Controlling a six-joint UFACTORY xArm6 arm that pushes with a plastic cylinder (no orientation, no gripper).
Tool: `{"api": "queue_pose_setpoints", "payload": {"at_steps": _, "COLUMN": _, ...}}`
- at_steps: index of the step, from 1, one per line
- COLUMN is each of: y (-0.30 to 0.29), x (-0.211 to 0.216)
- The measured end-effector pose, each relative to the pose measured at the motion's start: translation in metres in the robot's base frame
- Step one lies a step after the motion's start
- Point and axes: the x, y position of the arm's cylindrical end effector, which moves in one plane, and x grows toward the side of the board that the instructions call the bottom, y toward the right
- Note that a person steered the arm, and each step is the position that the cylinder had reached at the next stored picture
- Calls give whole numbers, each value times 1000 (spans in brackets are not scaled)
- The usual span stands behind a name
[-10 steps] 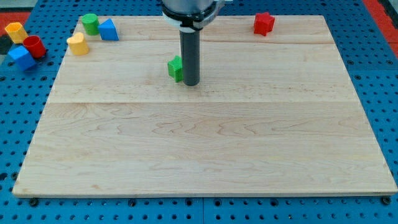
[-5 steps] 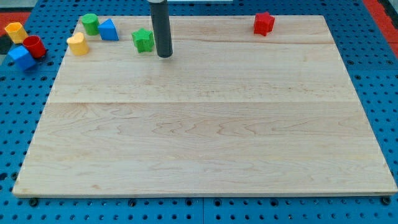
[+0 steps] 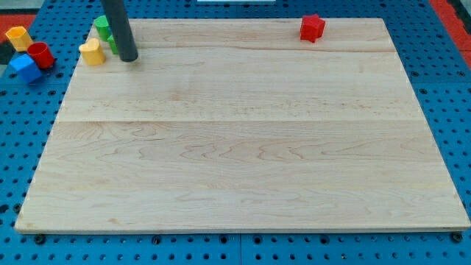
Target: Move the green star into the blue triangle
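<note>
My tip [image 3: 128, 58] rests near the board's top left corner. A sliver of green [image 3: 112, 44] shows against the rod's left side; it is most likely the green star, mostly hidden by the rod. The blue triangle does not show and seems to be hidden behind the rod. A green cylinder [image 3: 101, 24] pokes out just left of the rod, above the sliver. A yellow heart [image 3: 91, 52] lies to the left of my tip, apart from it.
A red star [image 3: 312, 27] sits near the board's top right. Off the board at the view's left lie a yellow block [image 3: 16, 35], a red block [image 3: 41, 54] and a blue block [image 3: 24, 66]. The wooden board [image 3: 243, 147] rests on a blue pegboard.
My tip has slid left and up from the board's upper middle to the top left corner, pushing the green star along. The star and the blue triangle are now covered by the rod.
</note>
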Motion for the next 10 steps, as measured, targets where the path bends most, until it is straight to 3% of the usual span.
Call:
{"api": "queue_pose_setpoints", "payload": {"at_steps": 3, "y": -90, "x": 0}}
{"api": "queue_pose_setpoints", "payload": {"at_steps": 5, "y": -70, "x": -7}}
{"api": "queue_pose_setpoints", "payload": {"at_steps": 6, "y": -55, "x": -21}}
{"api": "queue_pose_setpoints", "payload": {"at_steps": 7, "y": -34, "x": 23}}
{"api": "queue_pose_setpoints", "payload": {"at_steps": 8, "y": 46, "x": 60}}
{"api": "queue_pose_setpoints", "payload": {"at_steps": 9, "y": 118, "x": 76}}
{"api": "queue_pose_setpoints", "payload": {"at_steps": 10, "y": 119, "x": 76}}
